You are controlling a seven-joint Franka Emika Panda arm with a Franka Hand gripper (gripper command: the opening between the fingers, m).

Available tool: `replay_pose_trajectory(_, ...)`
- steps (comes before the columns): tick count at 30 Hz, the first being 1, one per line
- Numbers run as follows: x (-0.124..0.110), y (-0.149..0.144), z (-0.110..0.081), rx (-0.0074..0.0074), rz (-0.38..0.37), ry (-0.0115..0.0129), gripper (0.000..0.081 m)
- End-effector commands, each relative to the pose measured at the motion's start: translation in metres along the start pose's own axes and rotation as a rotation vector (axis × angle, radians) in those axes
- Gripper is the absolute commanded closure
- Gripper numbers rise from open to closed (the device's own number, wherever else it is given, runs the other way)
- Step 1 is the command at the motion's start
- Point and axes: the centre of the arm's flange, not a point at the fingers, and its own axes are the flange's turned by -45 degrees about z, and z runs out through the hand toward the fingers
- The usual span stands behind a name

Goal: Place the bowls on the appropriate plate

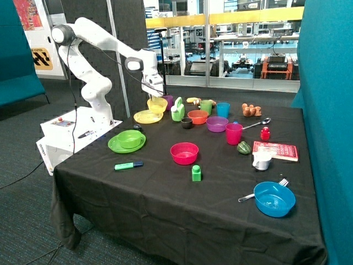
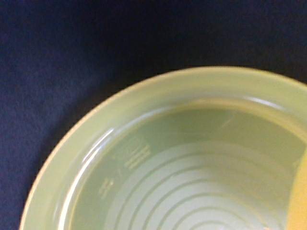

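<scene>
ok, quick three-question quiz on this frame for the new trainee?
1. True or false: the green bowl sits on the green plate.
2. Which thing is the gripper at? A: pink bowl. B: yellow bowl. C: blue bowl.
3. Fill in: the wrist view looks down on a round yellow ____ lying on the black cloth.

Key: 1 true. 2 B. 3 plate, the yellow plate.

black-clothed table (image 1: pixel 165 199) with plastic dishes
</scene>
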Motion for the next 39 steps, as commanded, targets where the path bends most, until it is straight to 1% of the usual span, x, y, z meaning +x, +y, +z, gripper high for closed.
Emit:
replay_pose_trajectory(1, -0.015, -0.009, 0.013, -0.0016, 0.021, -0.0005, 0.0808)
replay_pose_trajectory(5, -0.02, -0.013, 0.021, -0.0016, 0.025, -0.0005, 0.0808)
replay_pose_trajectory(7, -0.023, -0.016, 0.026, -0.0016, 0.028, -0.0005, 0.0787)
replay_pose_trajectory(11, -0.026, -0.019, 0.037, -0.0016, 0.034, -0.0005, 0.0643)
replay_pose_trajectory(13, -0.026, -0.02, 0.039, -0.0016, 0.035, -0.0005, 0.0607)
replay_pose_trajectory(14, -0.026, -0.02, 0.04, -0.0016, 0.034, -0.0005, 0.0707)
replay_pose_trajectory(15, -0.026, -0.02, 0.041, -0.0016, 0.034, -0.0005, 0.0758)
replay_pose_trajectory(17, -0.025, -0.02, 0.045, -0.0016, 0.029, -0.0005, 0.0795)
replay_pose_trajectory(24, -0.019, -0.023, 0.053, -0.0016, 0.025, -0.0005, 0.0808)
replay_pose_trajectory(31, -0.016, -0.025, 0.053, -0.0016, 0.032, -0.0005, 0.0808)
replay_pose_trajectory(33, -0.016, -0.025, 0.053, -0.0016, 0.038, -0.0005, 0.0668)
replay_pose_trajectory(34, -0.016, -0.025, 0.053, -0.0016, 0.043, -0.0005, 0.0532)
replay_pose_trajectory(35, -0.016, -0.025, 0.053, -0.0016, 0.043, -0.0005, 0.0446)
replay_pose_trajectory(37, -0.016, -0.025, 0.053, -0.0016, 0.044, -0.0005, 0.0329)
replay_pose_trajectory(39, -0.016, -0.025, 0.053, -0.0016, 0.046, -0.0005, 0.026)
